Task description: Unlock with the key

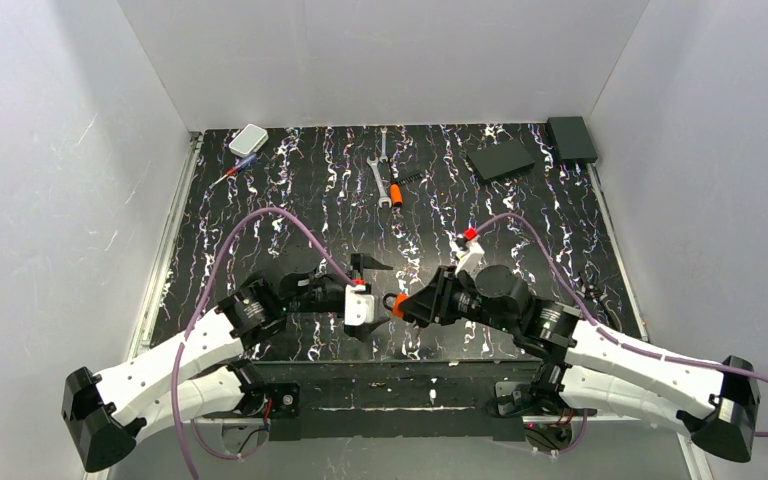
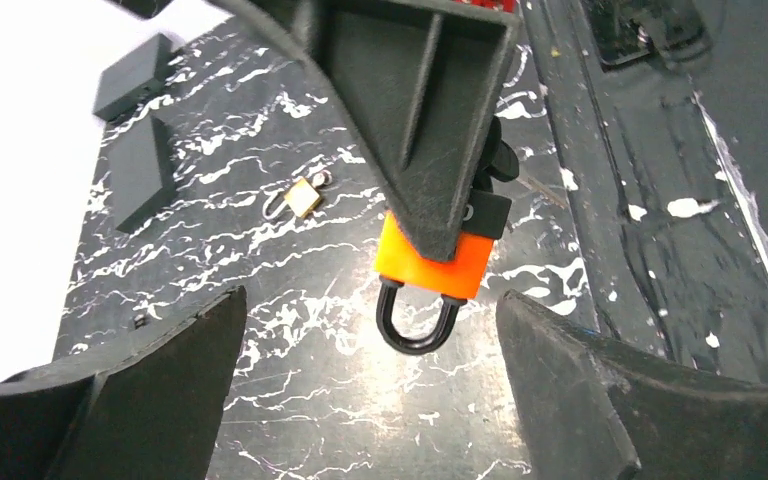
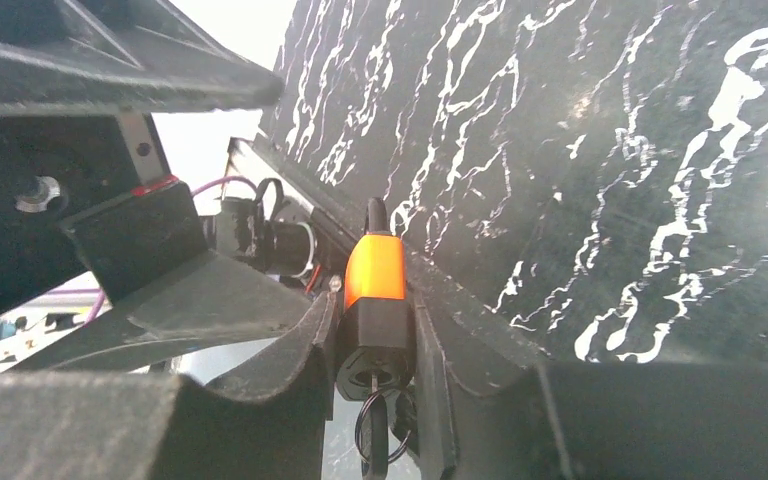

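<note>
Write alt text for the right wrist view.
An orange and black padlock is clamped between the jaws of the right gripper, with a small silvery key in its keyhole and a dark ring hanging from the key. Behind it lies the black, white-veined tabletop.

We note matt orange plastic on the padlock (image 2: 430, 265), a glossy black shackle (image 2: 417, 338), and a shiny marbled table (image 2: 340, 410).

The key (image 3: 372, 388), mostly buried in the padlock (image 3: 375, 285), runs off the bottom edge.
</note>
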Controlling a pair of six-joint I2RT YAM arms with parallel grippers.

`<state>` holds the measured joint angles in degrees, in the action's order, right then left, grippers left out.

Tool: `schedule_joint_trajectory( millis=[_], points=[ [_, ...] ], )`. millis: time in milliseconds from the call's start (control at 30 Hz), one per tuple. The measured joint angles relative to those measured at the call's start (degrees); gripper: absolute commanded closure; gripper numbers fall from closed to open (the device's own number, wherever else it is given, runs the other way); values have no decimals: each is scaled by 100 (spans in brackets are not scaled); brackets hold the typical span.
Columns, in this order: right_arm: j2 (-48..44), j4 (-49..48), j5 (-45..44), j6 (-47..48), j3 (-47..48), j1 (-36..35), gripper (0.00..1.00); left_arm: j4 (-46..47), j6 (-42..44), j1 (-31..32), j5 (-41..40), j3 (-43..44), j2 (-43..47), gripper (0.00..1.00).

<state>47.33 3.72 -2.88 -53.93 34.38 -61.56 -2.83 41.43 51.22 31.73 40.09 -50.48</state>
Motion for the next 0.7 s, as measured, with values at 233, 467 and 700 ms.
schedule_joint_trajectory(
  millis=[233,467,700],
  points=[
    [-964,-309,-786,292,-563,0,99,881,-825,-11,-311,-71,123,2],
    [-2082,-1727,-1518,816,-1464,0,99,1524,-3160,-55,-1704,262,95,12],
    [-2267,-3078,-1541,1442,-1681,4,99,2347,-6038,-125,-2426,407,311,35]
  ],
)
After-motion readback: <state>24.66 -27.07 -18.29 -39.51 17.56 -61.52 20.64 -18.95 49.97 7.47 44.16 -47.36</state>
